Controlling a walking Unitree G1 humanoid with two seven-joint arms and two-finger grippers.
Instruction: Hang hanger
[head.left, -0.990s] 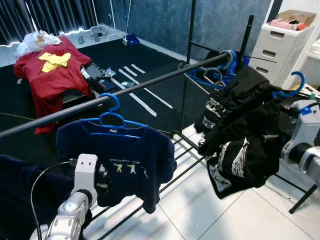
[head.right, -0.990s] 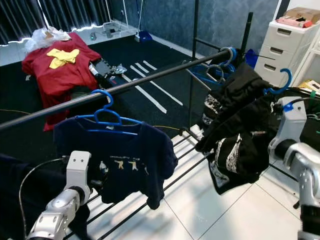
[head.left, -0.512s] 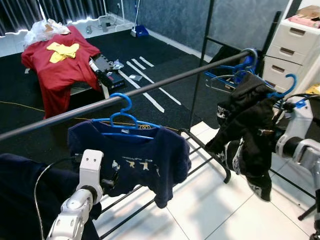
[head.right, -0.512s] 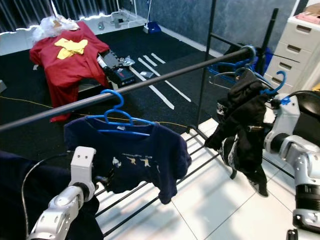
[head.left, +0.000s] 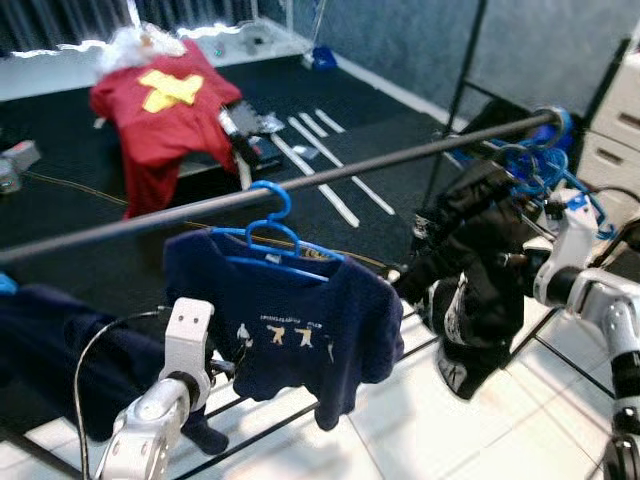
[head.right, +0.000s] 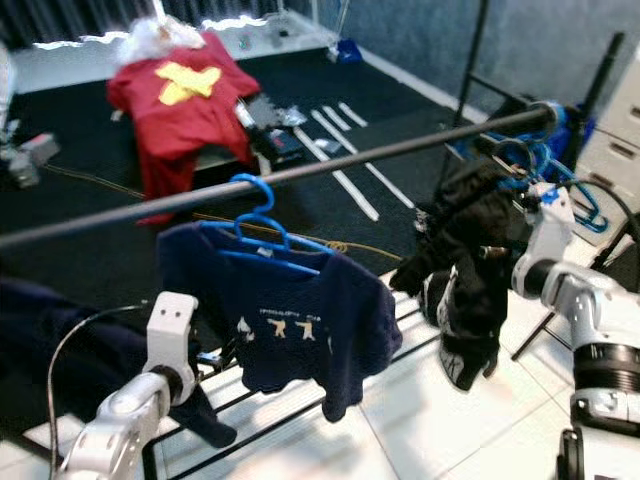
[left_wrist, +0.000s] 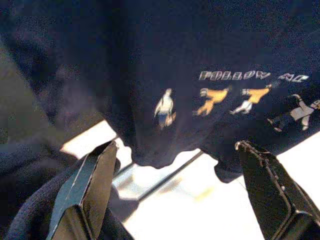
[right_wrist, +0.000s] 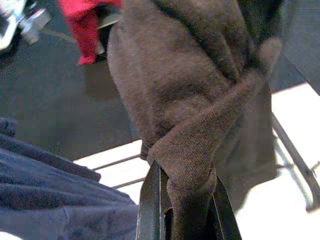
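Our right hand (right_wrist: 182, 210) is pinching a fold of the black garment (head.left: 480, 260), which droops beside the rail (head.left: 330, 178) at its right end, near the empty blue hangers (head.left: 545, 165); our left hand (left_wrist: 185, 190) hangs spread wide just under the navy T-shirt (head.left: 290, 320), on its blue hanger (head.left: 272, 232) hooked over the rail
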